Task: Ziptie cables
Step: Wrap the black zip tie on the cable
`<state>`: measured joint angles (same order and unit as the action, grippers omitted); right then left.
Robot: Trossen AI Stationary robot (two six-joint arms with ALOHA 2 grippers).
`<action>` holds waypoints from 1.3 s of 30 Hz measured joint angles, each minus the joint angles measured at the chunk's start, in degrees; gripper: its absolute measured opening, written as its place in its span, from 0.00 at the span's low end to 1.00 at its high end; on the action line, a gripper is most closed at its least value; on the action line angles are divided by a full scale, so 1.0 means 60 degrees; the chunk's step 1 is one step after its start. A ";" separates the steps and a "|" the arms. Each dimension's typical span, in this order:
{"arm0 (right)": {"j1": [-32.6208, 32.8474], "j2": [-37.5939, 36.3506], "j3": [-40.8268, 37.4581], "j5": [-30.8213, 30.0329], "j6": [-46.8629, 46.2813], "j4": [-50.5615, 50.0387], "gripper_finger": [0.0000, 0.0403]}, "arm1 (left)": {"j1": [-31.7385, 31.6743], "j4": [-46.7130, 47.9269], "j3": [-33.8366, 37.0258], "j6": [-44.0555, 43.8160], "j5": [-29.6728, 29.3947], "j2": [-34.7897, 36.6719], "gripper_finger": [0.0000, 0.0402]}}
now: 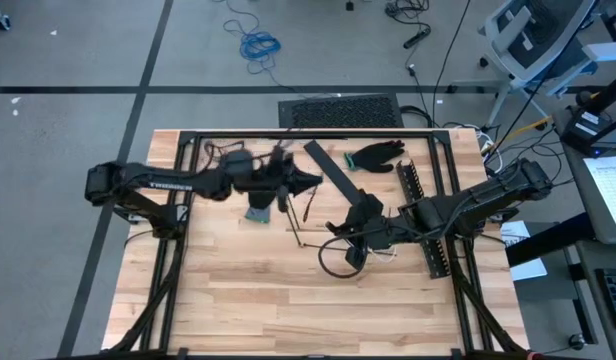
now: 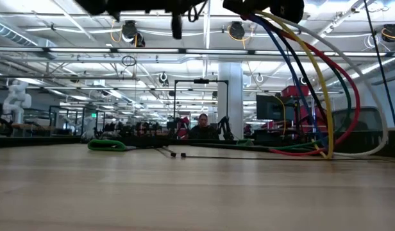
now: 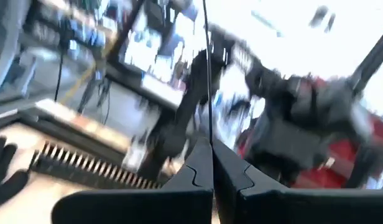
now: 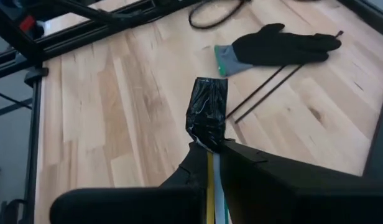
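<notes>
Tools: left tool (image 3: 210,163) pressed together, holding a zip tie | right tool (image 4: 211,163) pinching cables (image 4: 207,115) | gloves: two (image 4: 280,45)

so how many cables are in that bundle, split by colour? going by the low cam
blue cable: 1
yellow cable: 1
green cable: 1
red cable: 1
white cable: 1
black cable: 1
Total: 6 cables
</notes>
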<state>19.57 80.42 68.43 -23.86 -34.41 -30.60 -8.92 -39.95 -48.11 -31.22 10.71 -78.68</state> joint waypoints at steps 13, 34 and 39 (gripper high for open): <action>-0.1155 0.1473 0.0003 0.1546 0.1138 0.2495 0.03 | -0.0145 -0.5719 0.2960 -0.2401 -0.0358 0.0019 0.00; -0.1625 0.1690 0.0014 0.1905 0.1345 0.3289 0.03 | 0.0141 -0.4082 0.2811 -0.1978 -0.0760 0.0008 0.00; -0.1628 0.1727 0.0014 0.2004 0.1351 0.3373 0.03 | 0.0134 -0.3989 0.2593 -0.1912 -0.0847 0.0012 0.00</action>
<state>9.80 90.78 68.51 -11.84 -26.30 -10.36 -8.12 -63.88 -32.55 -42.70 5.63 -78.61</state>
